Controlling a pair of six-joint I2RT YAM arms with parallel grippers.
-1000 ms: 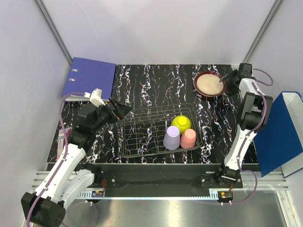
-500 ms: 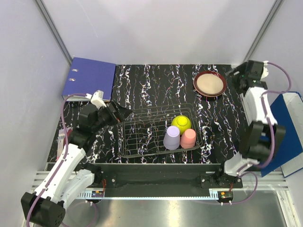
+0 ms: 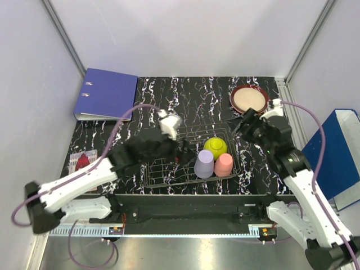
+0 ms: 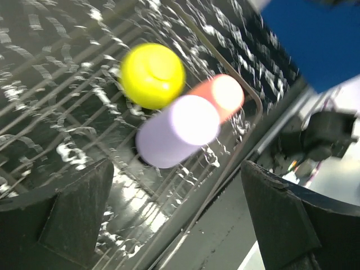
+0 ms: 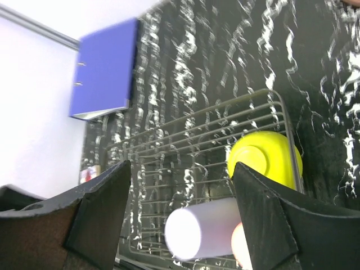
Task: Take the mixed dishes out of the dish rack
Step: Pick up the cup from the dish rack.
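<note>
progress on the unloading, how does it look? asks the first.

early, says the second. the dark-red-rimmed plate (image 3: 249, 99) lies on the surface (image 3: 169, 95) at the far right, well apart from the dish rack (image 3: 169, 171). that is the one dish plainly out.

and what is left inside?

three pieces at the rack's right end: the yellow-green bowl (image 3: 215, 147), which appears bottom-up, with the lavender cup (image 3: 203, 163) and the pink cup (image 3: 224, 164) side by side just in front of it. the plant-motif plate cannot be made out for sure.

are the arms carrying anything?

no. the left gripper (image 4: 177, 169) is spread wide and empty, over the rack near the lavender cup. the right gripper (image 5: 180, 180) is likewise released and bare, near the bowl's corner of the rack. by the second's reckoning, most of the job lies ahead.
</note>
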